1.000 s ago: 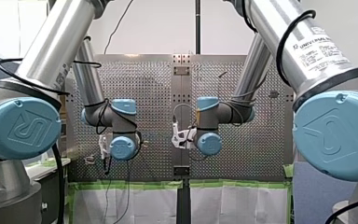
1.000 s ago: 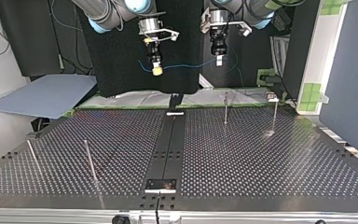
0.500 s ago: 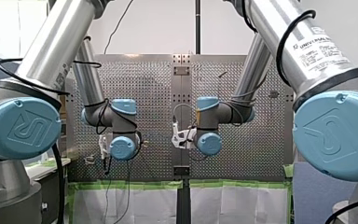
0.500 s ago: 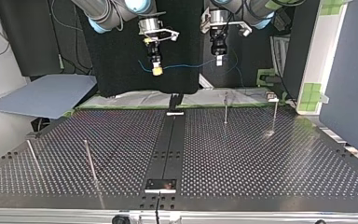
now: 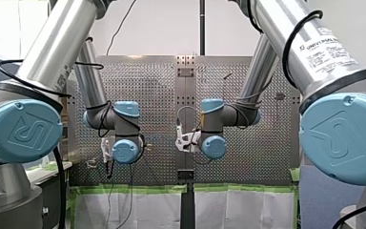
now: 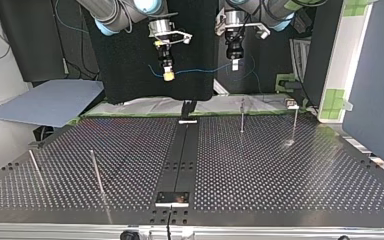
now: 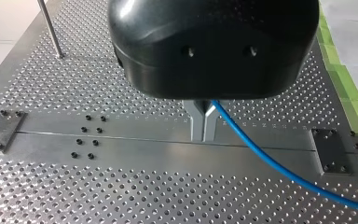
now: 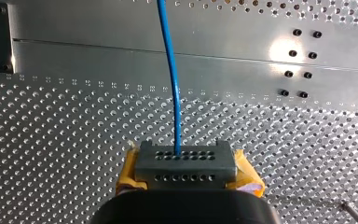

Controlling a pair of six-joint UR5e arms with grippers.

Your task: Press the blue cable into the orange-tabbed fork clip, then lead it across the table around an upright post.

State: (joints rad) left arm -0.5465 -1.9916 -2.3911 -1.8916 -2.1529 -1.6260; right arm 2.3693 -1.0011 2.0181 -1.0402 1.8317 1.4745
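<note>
Hanging well above a silver perforated metal table (image 6: 280, 170), a thin blue cable (image 6: 200, 70) runs in a shallow sag between two robot arms.

My left gripper (image 7: 203, 134), black-bodied with two narrow metal fingers, has those fingers pinched together on the cable. The cable leaves them sideways and slants away over the table. My right gripper (image 8: 182, 163), with yellow pads either side of a grey block full of small holes, is also closed on the cable, which runs straight out ahead of it. In the top view a short loose tail shows beyond my right gripper.

The cable's long axis lies level and side to side, along the table edge nearest the arms, with the table surface well below it. Any pressing or routing probably begins with bringing both ends down.

No orange-tabbed fork clip can be made out in any view, so I cannot tell which way it lies from the fingers.

A thin upright metal post (image 6: 242, 116) and a second post (image 6: 295, 124) stand at the top view's right, near the arms' edge. My left gripper is the nearer one to them. Two further posts (image 6: 96, 172) stand at that view's left, well apart from both grippers.
</note>
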